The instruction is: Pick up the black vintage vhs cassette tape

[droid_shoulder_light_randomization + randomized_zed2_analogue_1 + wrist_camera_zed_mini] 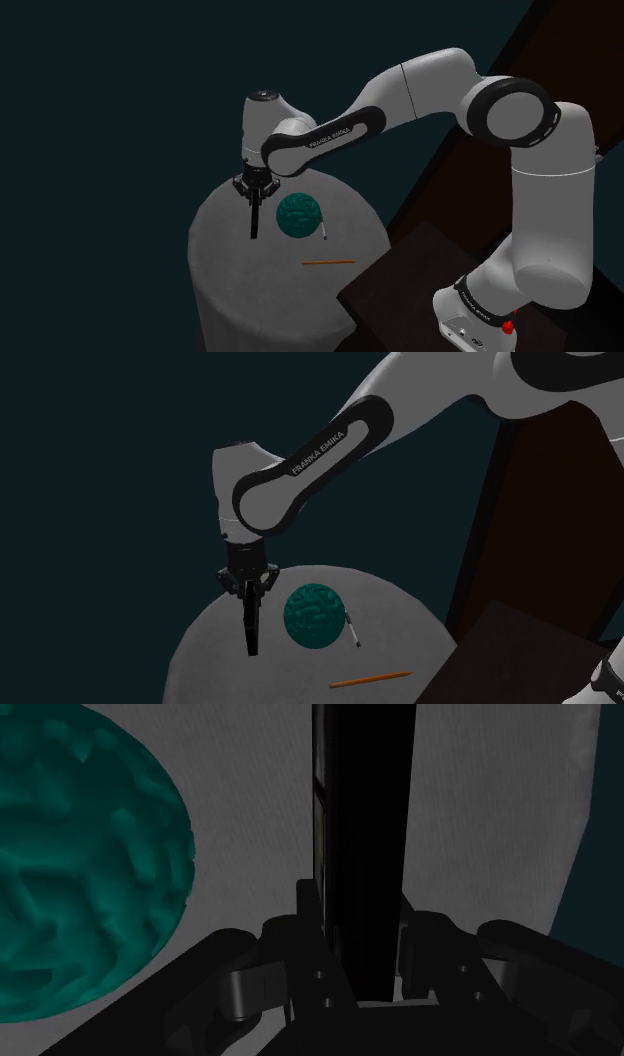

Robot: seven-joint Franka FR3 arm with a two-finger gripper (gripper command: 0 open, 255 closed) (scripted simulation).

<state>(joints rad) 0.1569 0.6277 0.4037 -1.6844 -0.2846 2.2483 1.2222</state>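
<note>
Grey round table (pixel 230 275): gripper (pixel 256 193) clasps black cassette (pixel 256 222) (edge-on) beside teal ball (pixel 299 216).

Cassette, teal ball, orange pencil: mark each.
cassette (pixel 251 627), second exterior view, lower half
teal ball (pixel 315 617), second exterior view, centre
orange pencil (pixel 371 679), second exterior view, mid-shaft

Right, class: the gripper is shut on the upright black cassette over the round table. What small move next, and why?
Probably a short straight lift. The gripper clasps the black cassette tape upright by its top, its lower end near the grey round table; contact cannot be told. The teal bumpy ball sits close beside it, so moving sideways risks a knock.
</note>
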